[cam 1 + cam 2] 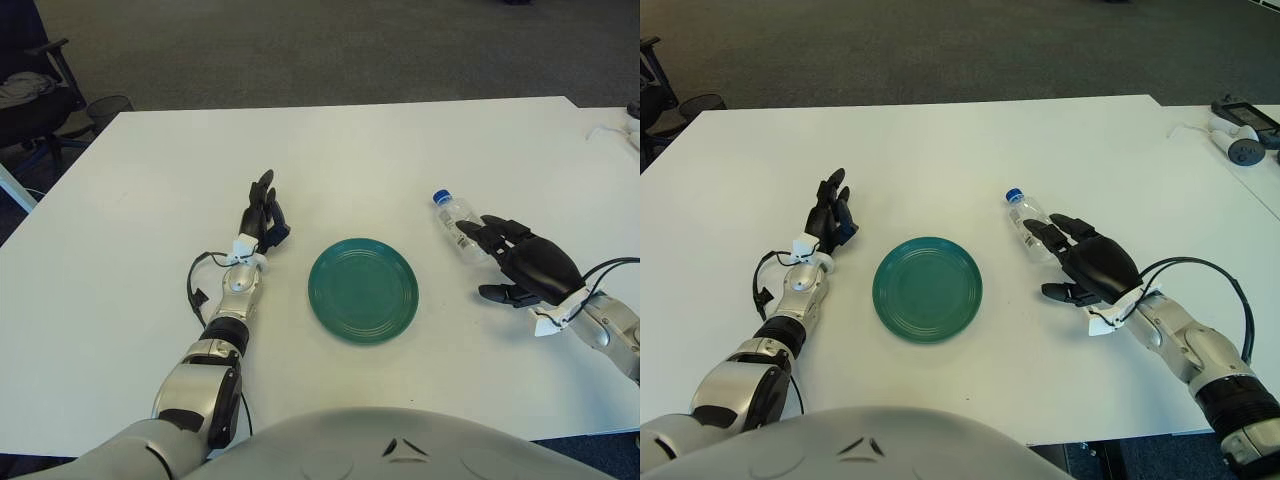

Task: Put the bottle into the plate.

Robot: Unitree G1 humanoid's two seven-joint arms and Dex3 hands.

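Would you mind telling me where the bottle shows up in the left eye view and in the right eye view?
Left eye view: the bottle lies right of centre, its blue cap pointing up-left, under the fingertips of the right hand.
Right eye view: the bottle lies just right of centre, again at the right hand's fingertips.
Shared landmark: the green plate, left of the bottle in both.
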